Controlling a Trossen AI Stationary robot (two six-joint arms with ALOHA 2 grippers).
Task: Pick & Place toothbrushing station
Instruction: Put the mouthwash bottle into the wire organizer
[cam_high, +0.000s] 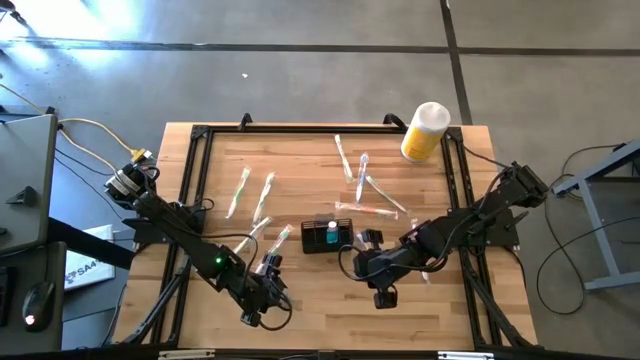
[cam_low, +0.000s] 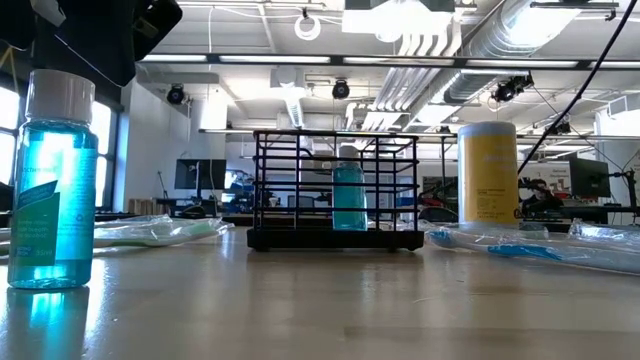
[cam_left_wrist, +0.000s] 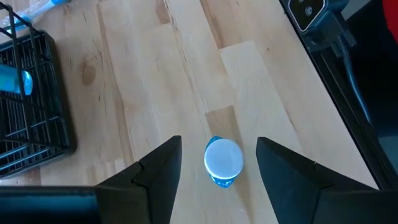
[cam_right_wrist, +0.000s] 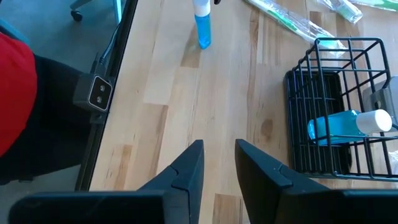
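Observation:
The black wire-mesh caddy (cam_high: 325, 237) stands on its base at the table's middle, with a blue bottle (cam_right_wrist: 348, 122) inside; it also shows in the low view (cam_low: 335, 190). A second blue bottle with a white cap (cam_left_wrist: 224, 160) stands upright on the table nearer the front edge (cam_low: 50, 180). My left gripper (cam_left_wrist: 219, 163) is above this bottle, open, one finger on each side of the cap and apart from it. My right gripper (cam_right_wrist: 219, 163) is high over the table just near-right of the caddy, open by a narrow gap and empty.
Several wrapped toothbrushes (cam_high: 262, 200) (cam_high: 370, 195) lie on the table's far half. A yellow cylinder with a white cap (cam_high: 425, 130) stands at the far right corner. A black frame rail (cam_left_wrist: 336, 68) runs along the table's edge. Bare wood (cam_high: 330, 310) lies between the two grippers.

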